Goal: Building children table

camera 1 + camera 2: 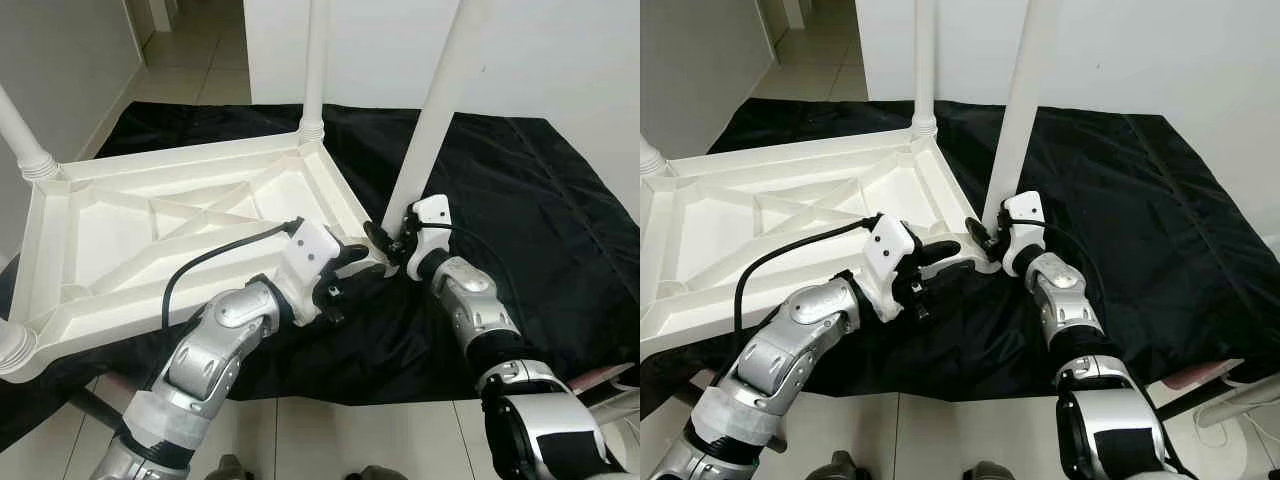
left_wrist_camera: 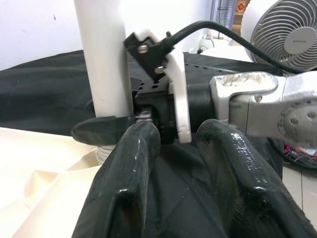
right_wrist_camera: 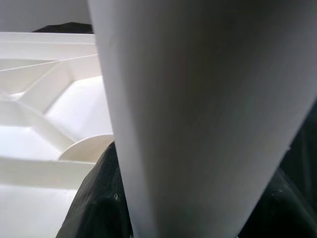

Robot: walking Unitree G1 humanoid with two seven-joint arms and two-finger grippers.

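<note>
A white plastic children's table [image 1: 150, 225] lies upside down on a black cloth [image 1: 530, 200]. At its near right corner a white leg [image 1: 440, 110] stands slightly tilted, and my right gripper [image 1: 390, 240] is shut around its base. That leg [image 3: 198, 124] looms very close in the right wrist view. My left gripper [image 1: 342, 270] sits at the table's rim just left of that corner, open. Its two fingers [image 2: 124, 183] are apart with black cloth between them. They point at the leg [image 2: 104, 59] and the right gripper [image 2: 163, 99].
Three other legs stand in the table's corners: far right [image 1: 315, 70], far left [image 1: 25, 140], near left [image 1: 12, 345]. A white wall rises behind the cloth. Tiled floor [image 1: 370, 435] lies in front. A fan [image 2: 285, 34] stands off to the side.
</note>
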